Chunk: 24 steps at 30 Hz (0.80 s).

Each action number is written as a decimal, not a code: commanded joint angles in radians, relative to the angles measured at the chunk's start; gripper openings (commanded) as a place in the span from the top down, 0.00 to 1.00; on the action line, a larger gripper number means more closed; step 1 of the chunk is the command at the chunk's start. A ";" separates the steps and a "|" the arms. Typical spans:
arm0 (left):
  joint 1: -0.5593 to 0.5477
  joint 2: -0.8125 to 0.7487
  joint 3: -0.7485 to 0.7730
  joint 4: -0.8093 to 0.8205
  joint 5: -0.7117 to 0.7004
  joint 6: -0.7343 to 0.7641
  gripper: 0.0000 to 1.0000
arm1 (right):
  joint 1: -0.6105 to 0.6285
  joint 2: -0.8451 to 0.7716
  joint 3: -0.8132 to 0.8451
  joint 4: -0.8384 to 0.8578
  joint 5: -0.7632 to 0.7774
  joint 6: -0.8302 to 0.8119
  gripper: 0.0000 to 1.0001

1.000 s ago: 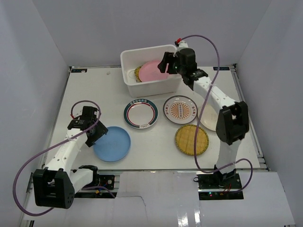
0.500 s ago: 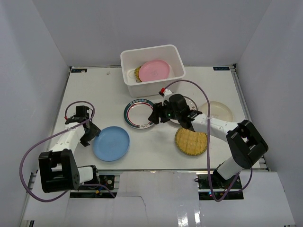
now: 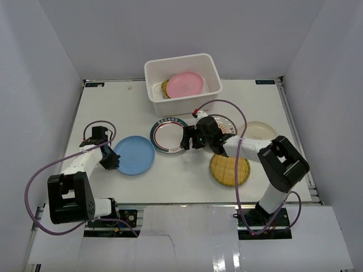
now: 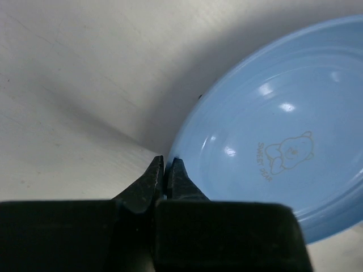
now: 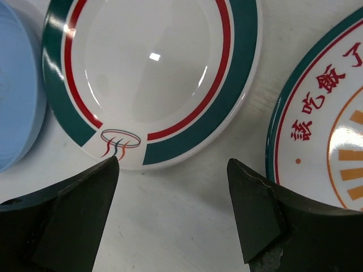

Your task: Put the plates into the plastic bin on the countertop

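Note:
My left gripper (image 4: 166, 164) is shut beside the left rim of the light blue plate (image 4: 283, 141), which lies at the left of the countertop (image 3: 102, 107). In the top view that left gripper (image 3: 112, 161) sits at the light blue plate's (image 3: 136, 155) left edge. My right gripper (image 5: 173, 164) stands open and empty, low over the counter just off the green-red rimmed plate's (image 5: 147, 68) near edge, with the orange sunburst plate (image 5: 329, 147) to its right. The plastic bin (image 3: 212, 73) at the back holds a pink plate (image 3: 186, 84) over a yellow one (image 3: 165, 86).
A yellow woven plate (image 3: 229, 169) lies near the right arm's base and a cream plate (image 3: 260, 131) sits to the right. My right arm partly covers the sunburst plate (image 3: 222, 126). White walls close in the counter on both sides and behind.
The left gripper has shut beside the blue plate's rim, and the plate has shifted toward the back. The right arm came from the bin down beside the green-red rimmed plate, its jaws wider.

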<state>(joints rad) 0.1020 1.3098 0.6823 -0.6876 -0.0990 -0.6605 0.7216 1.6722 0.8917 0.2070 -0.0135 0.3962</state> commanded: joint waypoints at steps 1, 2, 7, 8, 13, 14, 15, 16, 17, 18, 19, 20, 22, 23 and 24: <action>0.004 -0.003 -0.013 0.031 -0.045 0.007 0.98 | 0.006 0.043 0.062 0.014 0.078 0.039 0.17; 0.004 -0.009 -0.012 0.033 -0.042 0.009 1.00 | 0.004 0.049 0.072 0.011 0.084 0.046 0.17; 0.002 -0.165 0.000 0.037 -0.016 0.027 1.00 | 0.004 0.093 0.075 0.015 0.124 0.124 0.25; 0.002 -0.197 0.009 0.036 -0.010 0.045 1.00 | 0.006 0.099 0.076 0.015 0.129 0.136 0.26; 0.001 -0.410 0.130 0.000 0.028 0.062 1.00 | 0.004 0.162 0.105 0.026 0.142 0.219 0.34; -0.005 -0.415 0.160 -0.016 0.024 0.056 1.00 | 0.004 0.173 0.110 0.026 0.144 0.230 0.35; -0.007 -0.419 0.186 -0.026 0.028 0.044 1.00 | 0.004 0.181 0.115 0.028 0.147 0.240 0.37; -0.008 -0.423 0.230 -0.023 0.038 0.035 1.00 | 0.004 0.196 0.118 0.034 0.149 0.251 0.42; -0.008 -0.423 0.255 -0.014 0.070 0.029 1.00 | 0.004 0.202 0.118 0.038 0.147 0.268 0.45; -0.008 -0.420 0.276 0.002 0.091 0.022 1.00 | 0.004 0.211 0.116 0.045 0.145 0.276 0.50; -0.010 -0.414 0.301 0.038 0.114 0.007 1.00 | 0.004 0.213 0.109 0.058 0.141 0.283 0.62; -0.010 -0.388 0.357 0.055 0.152 -0.005 1.00 | 0.004 0.212 0.102 0.066 0.138 0.296 0.69; -0.033 -0.354 0.416 0.132 0.205 -0.034 1.00 | 0.006 0.192 0.072 0.077 0.127 0.302 0.85; -0.045 -0.336 0.469 0.166 0.219 -0.042 1.00 | 0.006 0.181 0.058 0.092 0.118 0.303 0.89; -0.057 -0.295 0.494 0.203 0.240 -0.053 1.00 | 0.007 0.154 0.044 0.098 0.110 0.302 0.92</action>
<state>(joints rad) 0.0761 0.9634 1.0824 -0.6334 0.0292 -0.6605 0.7174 1.8587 0.9825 0.3103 0.0940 0.7082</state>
